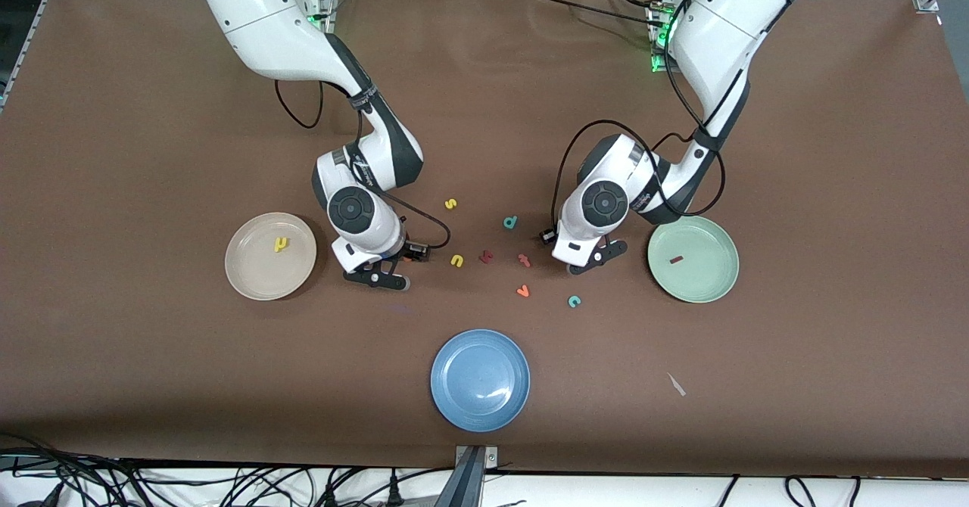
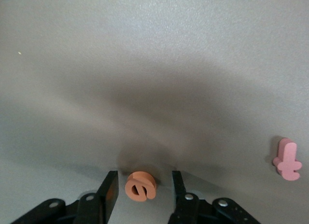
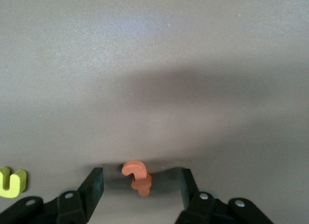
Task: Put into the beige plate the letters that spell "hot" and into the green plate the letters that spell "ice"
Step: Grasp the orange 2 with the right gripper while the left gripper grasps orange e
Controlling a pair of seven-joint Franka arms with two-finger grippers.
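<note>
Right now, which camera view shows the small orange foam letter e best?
The left wrist view: the small orange foam letter e lies on the table between the left gripper's open fingers, its shape plain. The front view hides it under that gripper; the right wrist view lacks it.

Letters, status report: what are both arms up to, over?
Left gripper jaws open around e, on table. Right gripper jaws open around hooked orange letter. h in beige plate, i in green plate. Path clear.
</note>
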